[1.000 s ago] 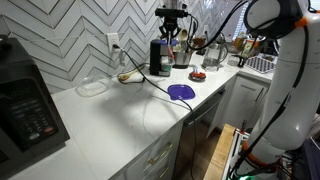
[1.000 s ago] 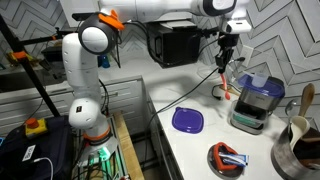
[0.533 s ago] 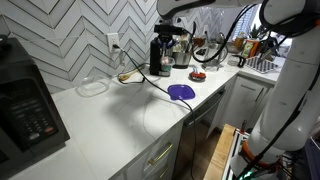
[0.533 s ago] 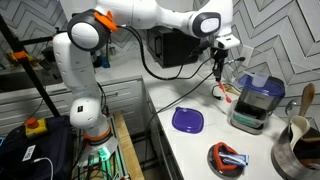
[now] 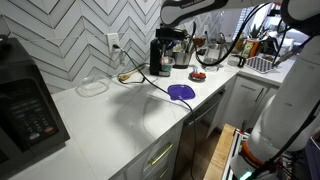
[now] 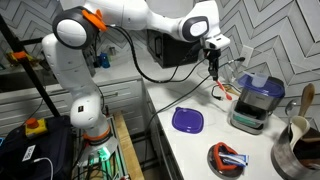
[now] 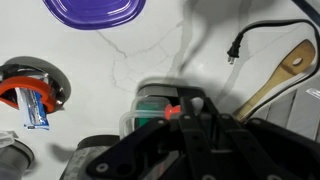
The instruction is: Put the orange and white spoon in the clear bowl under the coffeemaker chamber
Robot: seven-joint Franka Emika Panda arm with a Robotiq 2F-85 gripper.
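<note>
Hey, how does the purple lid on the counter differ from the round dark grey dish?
The purple lid lies flat and bare, while the dark grey dish has a raised rim and holds a small packet-like item. The purple lid looks squarish with rounded corners; the dark grey dish is round. Both rest on the white counter.

White stone-look countertop, with a purple lid flat near its front edge. Behind the lid, toward the tiled wall, a tall black coffee machine. Near the lid, a dark grey dish. Well apart from the lid, a clear dish and, farther still, a big black boxy appliance. Seen in the wrist view, away from the lid, a loose black plug and a wooden spoon.
</note>
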